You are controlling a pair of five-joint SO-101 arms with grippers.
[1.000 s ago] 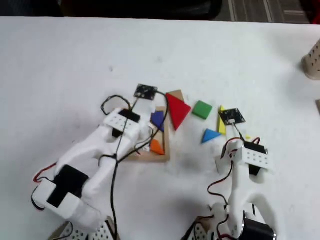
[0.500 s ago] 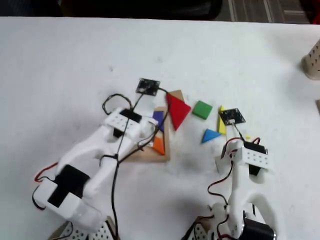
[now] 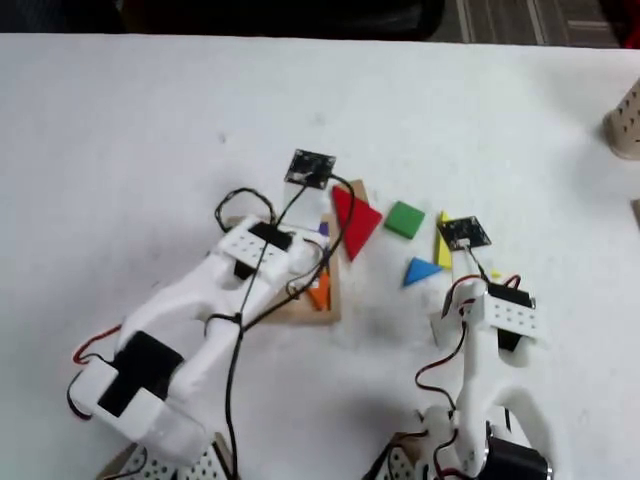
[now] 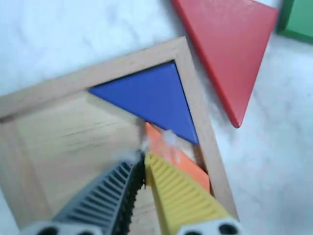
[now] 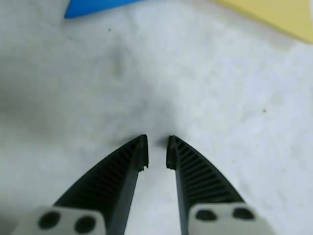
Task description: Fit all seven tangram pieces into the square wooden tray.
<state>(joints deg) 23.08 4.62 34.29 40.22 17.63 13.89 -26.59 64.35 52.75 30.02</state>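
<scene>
The left gripper (image 4: 143, 169) has its fingers pressed together, the tips at the edge of the orange piece (image 4: 171, 152) inside the wooden tray (image 4: 98, 73). The blue triangle (image 4: 146, 98) lies just beyond, in a tray corner. In the high view the tray sits at centre frame, with the red triangle (image 3: 355, 220) just beside its upper right. Farther right lie the green square (image 3: 404, 219), the yellow piece (image 3: 443, 240) and the light blue triangle (image 3: 421, 270). The right gripper (image 5: 156, 152) is slightly spread over the bare table (image 5: 146, 73), near those last two.

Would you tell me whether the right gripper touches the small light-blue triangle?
Apart. The right wrist view shows bare white table between the right gripper and the light-blue triangle.
</scene>
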